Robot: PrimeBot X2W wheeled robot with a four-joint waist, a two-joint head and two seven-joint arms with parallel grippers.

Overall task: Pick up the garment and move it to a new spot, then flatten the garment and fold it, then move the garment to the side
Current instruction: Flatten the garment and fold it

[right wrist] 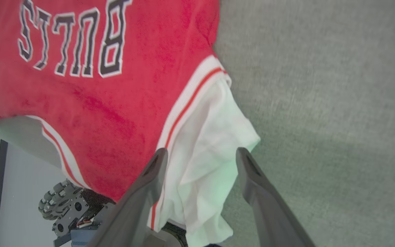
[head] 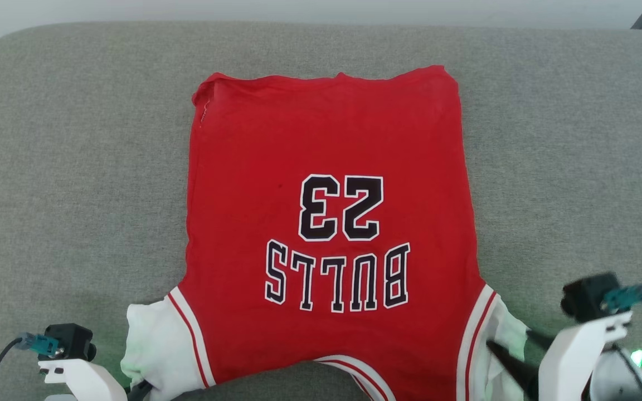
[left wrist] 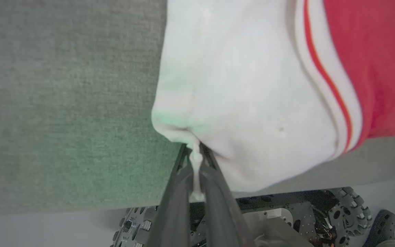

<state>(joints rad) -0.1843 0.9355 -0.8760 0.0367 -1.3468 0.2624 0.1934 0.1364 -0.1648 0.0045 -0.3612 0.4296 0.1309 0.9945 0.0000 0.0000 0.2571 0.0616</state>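
At the lower left of the head view, the left tool just shows at the bottom edge, against the corner of the garment's left sleeve. In the left wrist view its two dark fingers are pressed together at the lower middle of the frame. They pinch a thin fold of that white sleeve's edge right at the table's near edge. The robot's wheeled base shows below that edge.

The garment lies spread flat, print side up, across the middle of the grey fabric-covered table. Its long axis runs from top to bottom of the head view. The hem lies toward the top of the frame, and the shoulders and neck opening lie toward the bottom, where the striped neck trim reaches the table's near edge. The "BULLS 23" print therefore reads upside down, with the number above the word. The hem's upper left corner is slightly turned over.

At the lower right, the right sleeve fans out, wrinkled, from the striped armhole trim. The right tool stands over it with its fingers spread apart. In the right wrist view, one finger lies over the red cloth by the trim. The other is past the sleeve's outer edge, over bare table, and the white cloth lies loose between them.
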